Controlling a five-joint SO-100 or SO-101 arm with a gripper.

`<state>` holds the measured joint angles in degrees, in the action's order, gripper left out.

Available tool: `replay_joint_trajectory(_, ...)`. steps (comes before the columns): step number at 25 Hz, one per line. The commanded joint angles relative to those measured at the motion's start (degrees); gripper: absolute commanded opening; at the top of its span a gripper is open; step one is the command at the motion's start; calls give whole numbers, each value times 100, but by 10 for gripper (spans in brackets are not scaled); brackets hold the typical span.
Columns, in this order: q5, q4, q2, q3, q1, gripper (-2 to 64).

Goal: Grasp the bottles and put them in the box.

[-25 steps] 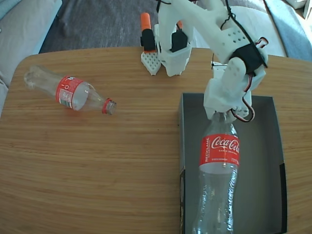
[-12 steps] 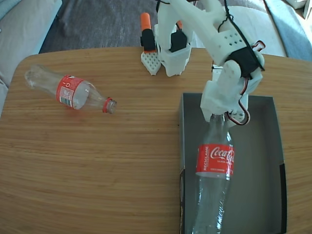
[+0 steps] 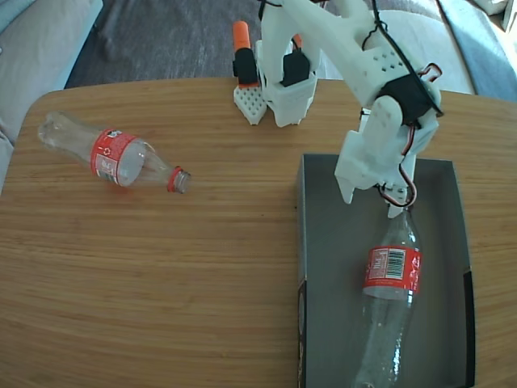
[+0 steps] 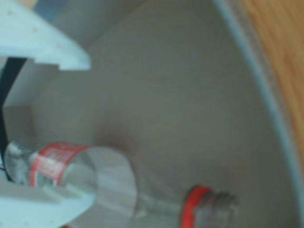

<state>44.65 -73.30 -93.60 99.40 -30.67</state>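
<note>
One clear bottle (image 3: pixel 389 291) with a red label lies inside the dark grey box (image 3: pixel 331 259), along its right half, neck pointing at the arm. My gripper (image 3: pixel 373 202) hovers open just over the box's far end; the bottle's neck lies beside one white finger (image 3: pixel 398 208). In the wrist view the same bottle (image 4: pixel 71 171) rests on the box floor (image 4: pixel 180 95) with its red neck ring at the lower right, and my gripper (image 4: pixel 83 133) is partly open with nothing held. A second bottle (image 3: pixel 113 155) lies on its side at the table's left, neck pointing right.
The arm's white base (image 3: pixel 279 85) with an orange part (image 3: pixel 241 39) stands at the table's far edge. The wooden table (image 3: pixel 161 283) is bare between the left bottle and the box. A grey couch (image 3: pixel 36 36) lies beyond the rounded left corner.
The gripper has opened and let go of the bottle's neck. The bottle dropped from a tilted hold to lie flat in the box, further right and rolled so its barcode faces up.
</note>
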Motion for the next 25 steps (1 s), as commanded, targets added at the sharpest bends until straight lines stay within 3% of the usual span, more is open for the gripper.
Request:
replay_joint_trajectory(1,-132,-26,-176,-633,132,291)
replay_joint_trajectory(4,-255,-114,-176,-1046,378,263)
replay_joint_trajectory(17,-290,-1687,-185,-2373,1696,163)
replay_joint_trajectory(25,-2171,-1793,-185,-2391,2558,161)
